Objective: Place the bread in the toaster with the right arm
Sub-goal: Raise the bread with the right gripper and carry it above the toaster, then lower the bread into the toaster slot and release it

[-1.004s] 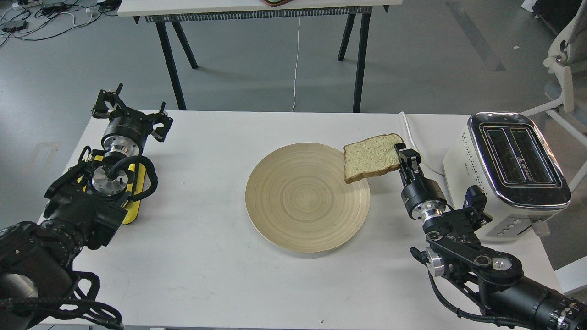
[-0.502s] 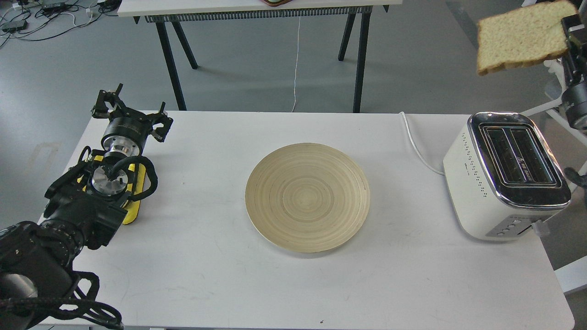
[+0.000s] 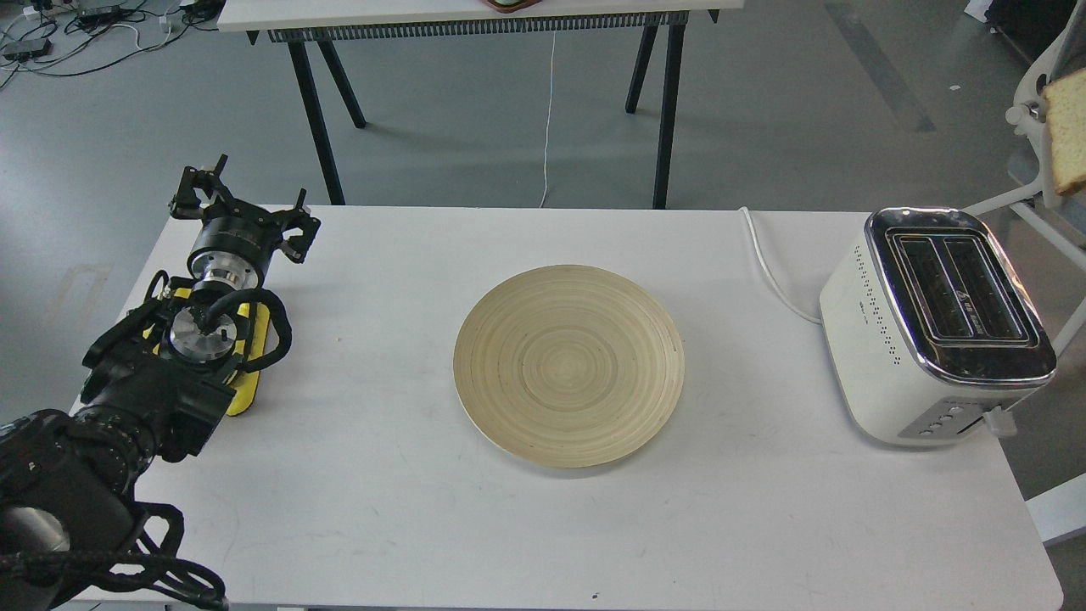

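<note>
The white toaster [image 3: 882, 339] with chrome top and two black slots stands at the table's right end, slots empty. A strip of the bread [image 3: 1067, 129] shows at the frame's right edge, in the air above and to the right of the toaster. My right arm and its gripper are out of view, so what holds the bread is hidden. My left gripper [image 3: 242, 206] rests at the table's far left, fingers spread and empty, far from the toaster.
A round wooden plate [image 3: 568, 365] lies bare at the middle of the white table [image 3: 382, 509]. The toaster's white cord [image 3: 770, 267] runs off the far edge. A second table's black legs [image 3: 316, 110] stand behind. A white chair [image 3: 1031, 102] stands at right.
The right arm lifted the bread from beside the plate up and to the right, then carried it almost out of the frame's right edge. The left arm has not moved.
</note>
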`<state>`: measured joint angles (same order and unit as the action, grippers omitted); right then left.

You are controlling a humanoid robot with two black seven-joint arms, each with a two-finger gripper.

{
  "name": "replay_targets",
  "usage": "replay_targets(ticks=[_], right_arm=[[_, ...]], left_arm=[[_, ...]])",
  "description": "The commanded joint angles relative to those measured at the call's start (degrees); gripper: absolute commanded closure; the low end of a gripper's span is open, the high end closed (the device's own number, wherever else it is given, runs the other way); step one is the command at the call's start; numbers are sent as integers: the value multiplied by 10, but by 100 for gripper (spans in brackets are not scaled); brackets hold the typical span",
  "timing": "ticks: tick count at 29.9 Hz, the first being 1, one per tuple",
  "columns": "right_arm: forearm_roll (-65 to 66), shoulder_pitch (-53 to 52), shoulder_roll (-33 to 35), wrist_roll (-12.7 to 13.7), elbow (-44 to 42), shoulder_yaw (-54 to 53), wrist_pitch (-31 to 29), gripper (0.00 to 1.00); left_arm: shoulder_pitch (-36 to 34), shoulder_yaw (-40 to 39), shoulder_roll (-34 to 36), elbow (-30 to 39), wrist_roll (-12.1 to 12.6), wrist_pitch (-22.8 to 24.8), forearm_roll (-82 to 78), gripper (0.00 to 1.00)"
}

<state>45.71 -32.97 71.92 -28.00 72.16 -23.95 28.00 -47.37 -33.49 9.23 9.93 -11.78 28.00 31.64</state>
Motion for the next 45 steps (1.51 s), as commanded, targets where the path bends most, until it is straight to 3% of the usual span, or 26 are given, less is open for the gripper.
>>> replay_targets(ticks=[1,10,18,41,42,45], right_arm=[[3,1,-20,0,2,41,0,99],[10,1,-83,0,-1,82,0,99],[16,2,-97,0,-1,83,0,98],[12,28,-55,0,2,82,0,97],[12,28,-56,0,2,82,0,93],[12,28,-61,0,5,80,0,64]], left_arm=[[0,0,0,0,0,0,0,0],[0,0,0,0,0,0,0,0],[0,0,0,0,0,0,0,0],[0,0,0,0,0,0,0,0],[0,0,0,0,0,0,0,0],[0,0,0,0,0,0,0,0]])
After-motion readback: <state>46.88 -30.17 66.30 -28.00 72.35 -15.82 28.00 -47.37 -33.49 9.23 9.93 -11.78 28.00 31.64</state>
